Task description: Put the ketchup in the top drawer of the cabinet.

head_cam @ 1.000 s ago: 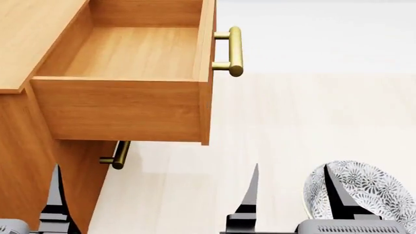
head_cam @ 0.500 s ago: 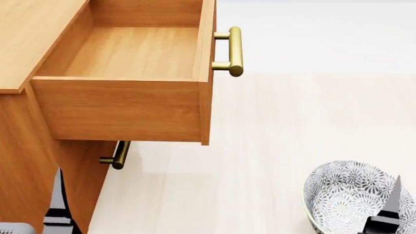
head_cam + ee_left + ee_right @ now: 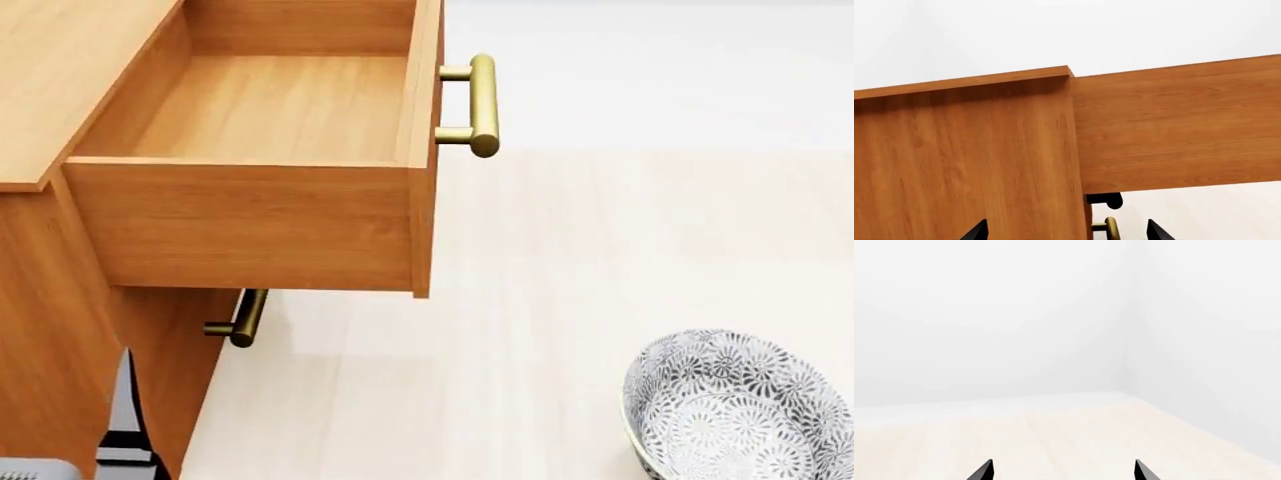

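Standing open: the top drawer was pulled fully out of the cabinet, its interior bare, its brass bar handle on the front face.
Ketchup: not visible in any view; its position could not be told.
Lower drawer: shut, its brass handle showing beneath the top drawer's underside.
Bowl: grey-patterned, resting on the pale table, well apart from the cabinet, on the robot's right.
Left gripper: fingers apart, holding nothing, pointed at the cabinet side panel below the drawer; one finger showed at the lower edge of the head view against the cabinet.
Right gripper: fingers apart, holding nothing, facing bare table and white wall; outside the head view.
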Robot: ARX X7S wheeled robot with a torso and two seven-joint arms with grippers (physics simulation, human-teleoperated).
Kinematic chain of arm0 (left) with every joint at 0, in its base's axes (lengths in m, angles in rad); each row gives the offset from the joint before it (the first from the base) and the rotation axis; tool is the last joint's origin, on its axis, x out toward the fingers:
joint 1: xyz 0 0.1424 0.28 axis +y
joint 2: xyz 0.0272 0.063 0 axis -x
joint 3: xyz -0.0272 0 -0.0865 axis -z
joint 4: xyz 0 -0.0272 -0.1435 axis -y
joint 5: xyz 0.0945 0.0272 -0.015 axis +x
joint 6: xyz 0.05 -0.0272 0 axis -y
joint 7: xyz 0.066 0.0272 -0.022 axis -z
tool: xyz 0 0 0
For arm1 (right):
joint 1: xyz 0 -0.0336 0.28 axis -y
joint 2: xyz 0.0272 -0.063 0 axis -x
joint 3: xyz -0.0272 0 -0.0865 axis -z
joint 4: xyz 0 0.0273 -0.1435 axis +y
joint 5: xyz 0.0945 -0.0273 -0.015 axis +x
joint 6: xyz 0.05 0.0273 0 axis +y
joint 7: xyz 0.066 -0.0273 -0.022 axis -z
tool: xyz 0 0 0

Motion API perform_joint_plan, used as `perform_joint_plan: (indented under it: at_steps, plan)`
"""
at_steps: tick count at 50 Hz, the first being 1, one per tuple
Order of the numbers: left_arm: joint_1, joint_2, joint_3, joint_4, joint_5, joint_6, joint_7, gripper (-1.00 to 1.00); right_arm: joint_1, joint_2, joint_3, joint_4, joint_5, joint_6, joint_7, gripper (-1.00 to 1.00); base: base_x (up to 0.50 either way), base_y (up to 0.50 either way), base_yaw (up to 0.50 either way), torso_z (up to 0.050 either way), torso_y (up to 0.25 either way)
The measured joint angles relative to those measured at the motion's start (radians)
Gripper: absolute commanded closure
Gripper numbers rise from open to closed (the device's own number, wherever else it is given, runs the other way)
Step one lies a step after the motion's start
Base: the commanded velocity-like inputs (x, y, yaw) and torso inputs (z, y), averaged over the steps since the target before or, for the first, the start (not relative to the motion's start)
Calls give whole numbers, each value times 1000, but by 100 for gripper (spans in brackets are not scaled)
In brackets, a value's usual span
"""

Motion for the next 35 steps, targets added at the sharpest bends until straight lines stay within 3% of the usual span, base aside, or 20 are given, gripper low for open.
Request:
perform_joint_plan:
  at_steps: [35]
  plan:
    - [-4, -6, 26, -16, -1, 2, -20, -100, -421, -153, 182, -31, 119, -358, -416, -100, 0, 0, 0, 0, 0]
